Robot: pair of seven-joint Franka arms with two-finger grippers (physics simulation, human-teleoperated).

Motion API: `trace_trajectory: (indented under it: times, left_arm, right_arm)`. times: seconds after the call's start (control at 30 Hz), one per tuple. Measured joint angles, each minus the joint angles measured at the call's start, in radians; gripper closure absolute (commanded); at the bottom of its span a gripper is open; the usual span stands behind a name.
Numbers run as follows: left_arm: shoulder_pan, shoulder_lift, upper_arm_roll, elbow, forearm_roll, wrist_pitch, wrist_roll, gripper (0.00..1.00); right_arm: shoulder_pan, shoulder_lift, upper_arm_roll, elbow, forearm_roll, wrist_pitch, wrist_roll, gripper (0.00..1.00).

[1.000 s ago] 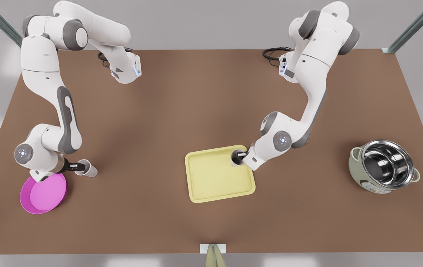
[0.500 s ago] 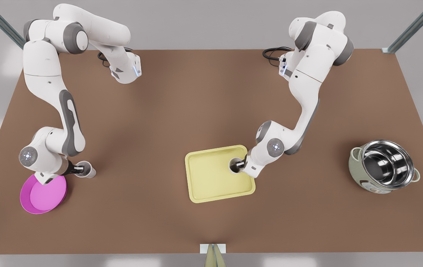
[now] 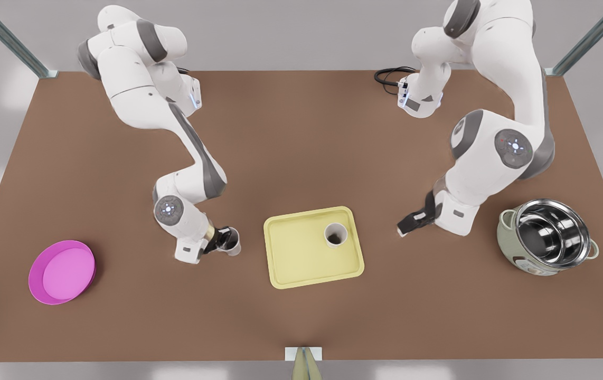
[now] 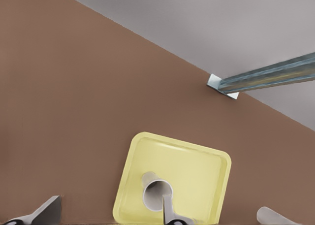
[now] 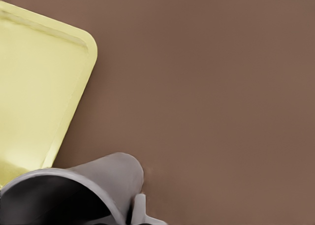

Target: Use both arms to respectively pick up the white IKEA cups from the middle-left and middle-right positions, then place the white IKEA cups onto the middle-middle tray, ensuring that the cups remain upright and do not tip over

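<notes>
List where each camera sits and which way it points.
Front view: high above the table, looking down on the tray and both whole arms.
Left wrist view: on the left gripper, at the front view's right, facing the standing cup on the tray; its open fingers show.
Right wrist view: on the right gripper, looking past the held cup; one fingertip shows.
All three share the tray.

No text, label, brand, number or sign can be read on anything in these views.
</notes>
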Motion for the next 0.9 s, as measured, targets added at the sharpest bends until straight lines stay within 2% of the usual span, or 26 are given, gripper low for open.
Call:
trace_trajectory:
  times: [0.1,0.27,0.43,0.47,0.5,0.8,0.9]
  left_arm:
    - [0.012,-0.140,0.061,-0.144,0.077,-0.196,0.064,0.00]
    - [0.027,-0.138,0.085,-0.165,0.114,-0.362,0.167,0.00]
    - [0.026,-0.140,0.081,-0.167,0.106,-0.442,0.245,0.00]
    - [0.026,-0.140,0.081,-0.167,0.105,-0.452,0.258,0.00]
    - [0.029,-0.139,0.082,-0.167,0.104,-0.460,0.270,0.00]
    - [0.039,-0.126,0.083,-0.168,0.100,-0.496,0.356,0.00]
    - [0.051,-0.125,0.082,-0.168,0.088,-0.501,0.377,0.00]
  right_arm:
    - [0.113,0.072,0.000,0.088,-0.001,0.010,0.058,0.76]
    - [0.188,0.217,0.000,0.266,0.002,0.022,0.151,0.77]
    - [0.206,0.284,0.000,0.298,0.003,0.050,0.223,0.76]
    - [0.207,0.289,0.000,0.298,0.003,0.056,0.235,0.67]
    - [0.208,0.293,0.000,0.298,0.002,0.061,0.247,0.00]
    - [0.204,0.289,0.000,0.280,-0.007,0.100,0.330,0.00]
    - [0.179,0.198,0.000,0.223,-0.004,0.096,0.348,0.00]
